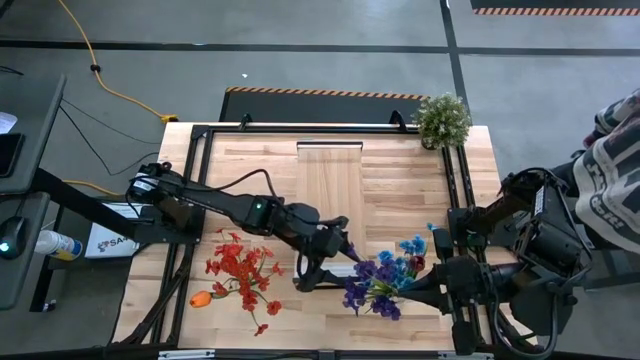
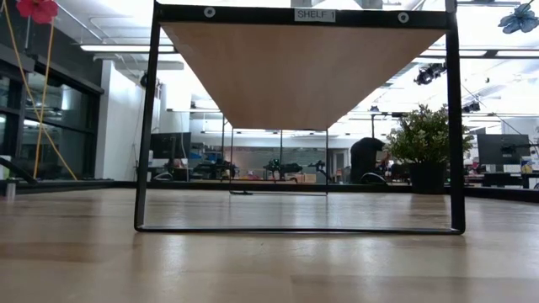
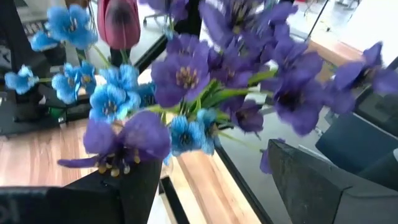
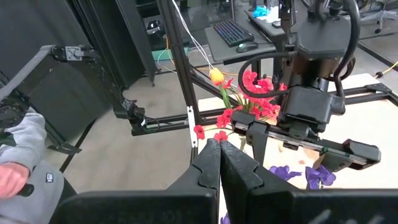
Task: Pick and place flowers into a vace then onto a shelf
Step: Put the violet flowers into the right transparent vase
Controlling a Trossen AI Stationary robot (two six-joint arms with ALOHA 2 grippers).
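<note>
From above, my left tool (image 1: 322, 268), spread, reaches beside the purple and blue flowers (image 1: 385, 280); red flowers (image 1: 240, 270) lie apart. Low: shelf (image 2: 299, 67) overhead. Right wrist: right tool (image 4: 221, 163) pressed together.

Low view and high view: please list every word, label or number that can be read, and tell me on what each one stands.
"SHELF 1": small white label on the top bar of the black frame, above the shelf, low view.
"SA...": white box left of the table, high view; partly hidden by the arm, the rest cannot be read.
Keyboard in the right wrist view: keys too small to read.
No other text is readable.
</note>
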